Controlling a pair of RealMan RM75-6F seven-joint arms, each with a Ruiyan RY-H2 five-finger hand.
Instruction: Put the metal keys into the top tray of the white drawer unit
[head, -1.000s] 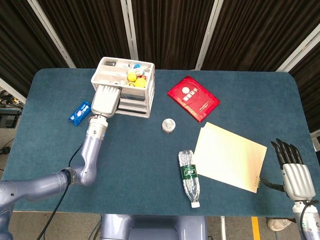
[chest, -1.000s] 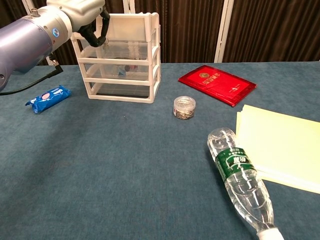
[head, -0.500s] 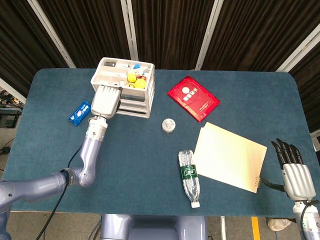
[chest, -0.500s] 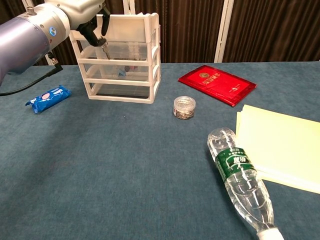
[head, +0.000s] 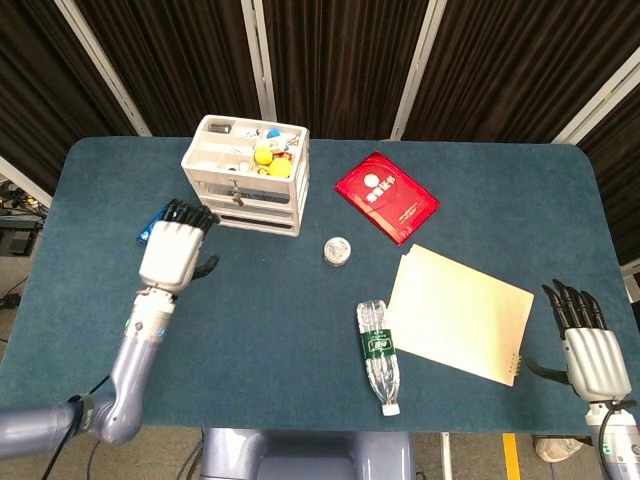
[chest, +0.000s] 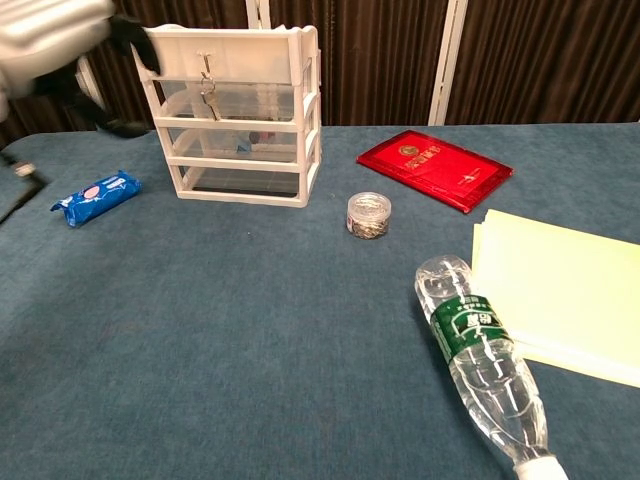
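The white drawer unit stands at the back left of the table. The metal keys hang at the front wall of its top tray, on a small hook below the rim; no hand touches them. My left hand hovers in front of the unit to its left, fingers apart and holding nothing; in the chest view it is a blur at the top left corner. My right hand lies at the near right edge of the table, fingers straight and empty.
A blue snack packet lies left of the unit. A red booklet, a small jar of clips, a lying plastic bottle and a yellow paper pad occupy the middle and right. The top tray holds yellow balls and small items.
My left hand has let go of the keys and pulled back from the top tray toward the front left. The keys now hang on the tray's front wall.
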